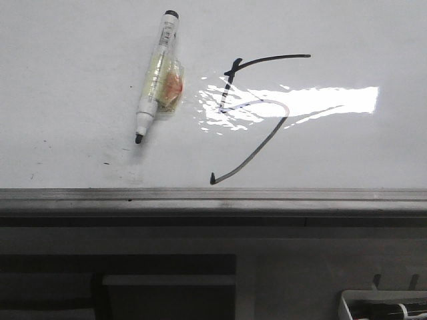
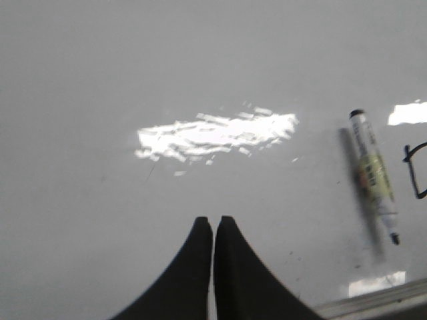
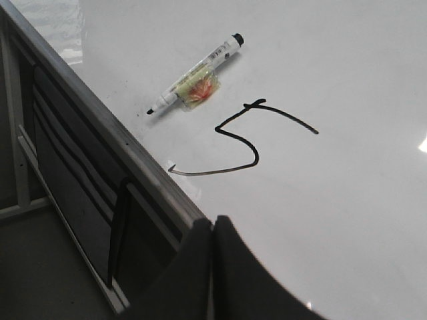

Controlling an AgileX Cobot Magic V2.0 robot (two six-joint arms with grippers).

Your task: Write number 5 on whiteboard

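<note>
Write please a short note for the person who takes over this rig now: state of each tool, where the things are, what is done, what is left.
Left tool: shut, empty, above the board.
Right tool: shut, empty, near the grey edge rail.
Large glossy white whiteboard: the thin black hand-drawn number 5 is complete.
White uncapped marker pen with a yellow-orange label: lies flat on the board, left of the 5, not touching it.
Left: probably nothing; perhaps cap the marker.

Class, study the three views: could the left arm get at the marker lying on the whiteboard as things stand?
Probably yes. The marker lies loose on the whiteboard with nothing on it or between it and the left gripper. The fingers are shut, though, so they would need to open first.
</note>
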